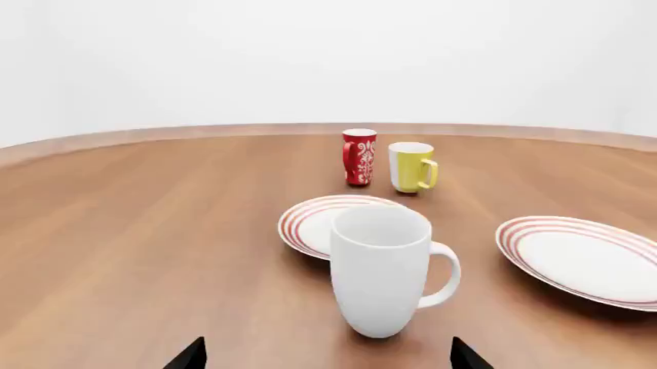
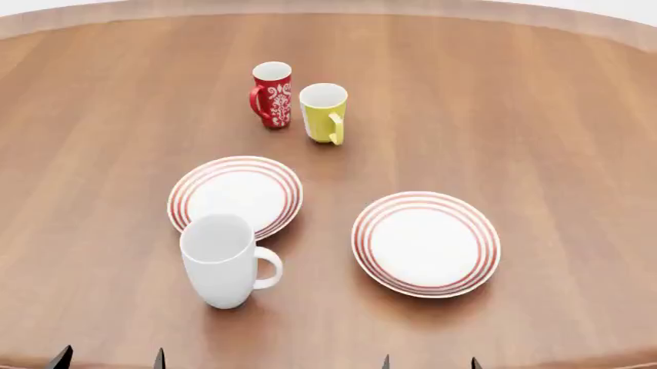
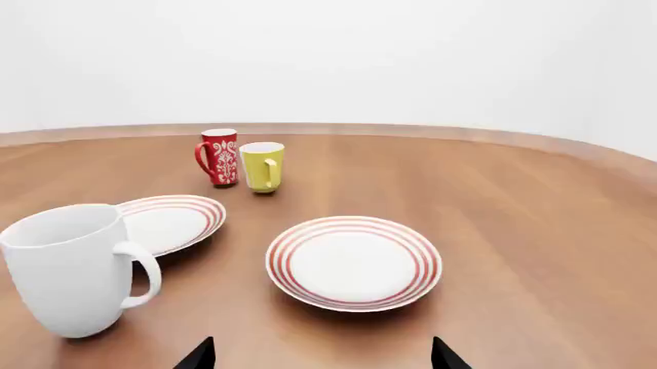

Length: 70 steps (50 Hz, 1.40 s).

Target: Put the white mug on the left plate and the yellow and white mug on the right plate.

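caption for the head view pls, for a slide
White mug stands beside the left plate; yellow and white mug farther back; right plate bare.

Near edge: the white mug stands upright at 6 o'clock of the left plate, just beside its rim.
Far side: red mug crowds the yellow and white mug at its 9 o'clock.
Open lanes: bare table between the plates and around the right plate.
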Motion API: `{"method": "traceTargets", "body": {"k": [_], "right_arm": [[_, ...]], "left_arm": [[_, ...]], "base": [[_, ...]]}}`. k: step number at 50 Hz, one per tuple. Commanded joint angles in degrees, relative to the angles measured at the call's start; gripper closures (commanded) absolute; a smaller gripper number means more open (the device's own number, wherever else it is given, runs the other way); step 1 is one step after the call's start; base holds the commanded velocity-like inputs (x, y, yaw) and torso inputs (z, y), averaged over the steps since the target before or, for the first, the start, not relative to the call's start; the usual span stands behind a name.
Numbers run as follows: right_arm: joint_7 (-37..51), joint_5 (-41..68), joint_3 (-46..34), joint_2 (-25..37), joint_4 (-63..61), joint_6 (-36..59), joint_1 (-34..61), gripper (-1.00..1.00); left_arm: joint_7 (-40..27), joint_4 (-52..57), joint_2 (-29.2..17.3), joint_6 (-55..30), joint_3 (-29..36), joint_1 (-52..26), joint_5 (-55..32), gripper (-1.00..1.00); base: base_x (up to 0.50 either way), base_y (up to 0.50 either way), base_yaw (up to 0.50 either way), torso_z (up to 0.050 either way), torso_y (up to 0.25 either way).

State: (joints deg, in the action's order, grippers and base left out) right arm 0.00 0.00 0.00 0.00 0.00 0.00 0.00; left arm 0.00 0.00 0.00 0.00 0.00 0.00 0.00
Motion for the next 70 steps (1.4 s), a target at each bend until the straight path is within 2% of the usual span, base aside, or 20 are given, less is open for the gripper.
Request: {"method": "traceTargets", "body": {"k": [1, 5, 7, 8, 10, 13, 22, 30, 32, 52, 54, 56, 57, 58, 70], "right_arm": [[1.4, 2.6, -0.1, 0.6, -1.0, -2.8, -0.5, -1.00], [3.2, 3.1, -1.2, 1.7, -2.7, -2.8, -1.2, -1.00], [4.0, 3.2, -1.3, 2.1, -3.0, -2.3, -1.2, -1.00], [4.3, 3.6, -1.1, 2.3, -3.8, -1.9, -1.4, -1.00], [4.8, 3.7, -1.1, 3.0, -6.6, -0.1, -1.7, -1.00], [6.5, 2.3, -1.3, 3.6, -9.3, 2.9, -1.7, -1.00], [6.6, 3.1, -2.7, 4.6, -10.9, 2.5, -2.6, -1.00], [6.8, 3.9, -3.2, 5.2, -11.0, 2.5, -2.8, -1.00], [6.9, 3.7, -3.6, 5.4, -11.0, 2.7, -2.7, -1.00], [7.5, 3.0, -7.0, 7.1, -9.9, 3.3, -1.9, -1.00], [6.5, 7.6, -5.5, 6.5, -10.0, 3.7, -2.0, -1.00], [7.4, 6.2, -5.5, 6.7, -10.6, 1.4, -2.8, -1.00], [6.4, 9.0, -4.6, 6.2, -10.4, -0.5, -3.0, -1.00], [4.2, 12.3, -4.3, 6.6, -11.0, -1.3, -3.5, -1.00], [5.3, 12.4, -4.6, 7.2, -11.1, -2.9, -3.9, -1.00]], "left_arm": [[-0.8, -0.1, -0.9, -0.3, 1.0, -0.2, -1.3, -1.00], [-1.6, -0.5, -1.9, -0.4, 2.0, -0.4, -2.0, -1.00], [-3.7, -0.6, -2.6, 1.4, 3.1, -0.4, 1.0, -1.00], [-1.5, 1.7, -2.5, 0.0, 2.0, 0.1, -3.7, -1.00], [-1.2, 4.7, -3.1, -3.3, 1.0, 0.0, -6.3, -1.00], [-2.3, 6.7, -3.9, -5.1, 1.0, 0.1, -5.9, -1.00], [-5.4, 10.8, -4.5, -3.4, 3.3, 2.7, -2.3, -1.00], [-4.5, 10.8, -5.3, -5.0, 3.3, 2.2, -5.3, -1.00], [-2.2, 10.6, -5.8, -4.3, 3.4, 2.2, -7.9, -1.00], [-5.0, 9.4, -6.8, -2.6, 5.7, 2.5, -6.1, -1.00], [-5.2, 9.3, -6.9, -2.4, 6.0, 2.6, -5.8, -1.00], [-5.4, 9.5, -7.0, -2.4, 6.1, 2.6, -5.8, -1.00], [-5.5, 9.5, -7.1, -2.4, 6.2, 2.7, -5.8, -1.00], [-5.5, 9.4, -7.2, -2.3, 6.3, 2.6, -5.8, -1.00], [-5.2, 9.9, -8.3, -2.6, 6.6, 2.3, -7.2, -1.00]], "base": [[0.00, 0.00, 0.00, 0.000, 0.000], [0.00, 0.00, 0.00, 0.000, 0.000], [0.00, 0.00, 0.00, 0.000, 0.000], [0.00, 0.00, 0.00, 0.000, 0.000], [0.00, 0.00, 0.00, 0.000, 0.000], [0.00, 0.00, 0.00, 0.000, 0.000], [0.00, 0.00, 0.49, 0.000, 0.000], [0.00, 0.00, 0.50, 0.000, 0.000], [0.00, 0.00, 0.50, 0.000, 0.000], [0.00, 0.00, 0.50, 0.000, 0.000], [0.00, 0.00, 0.25, 0.000, 0.000], [0.00, 0.00, 0.00, 0.000, 0.000], [0.00, 0.00, 0.00, 0.000, 0.000], [0.12, -0.48, 0.00, 0.000, 0.000], [0.12, -0.48, 0.00, 0.000, 0.000]]}}
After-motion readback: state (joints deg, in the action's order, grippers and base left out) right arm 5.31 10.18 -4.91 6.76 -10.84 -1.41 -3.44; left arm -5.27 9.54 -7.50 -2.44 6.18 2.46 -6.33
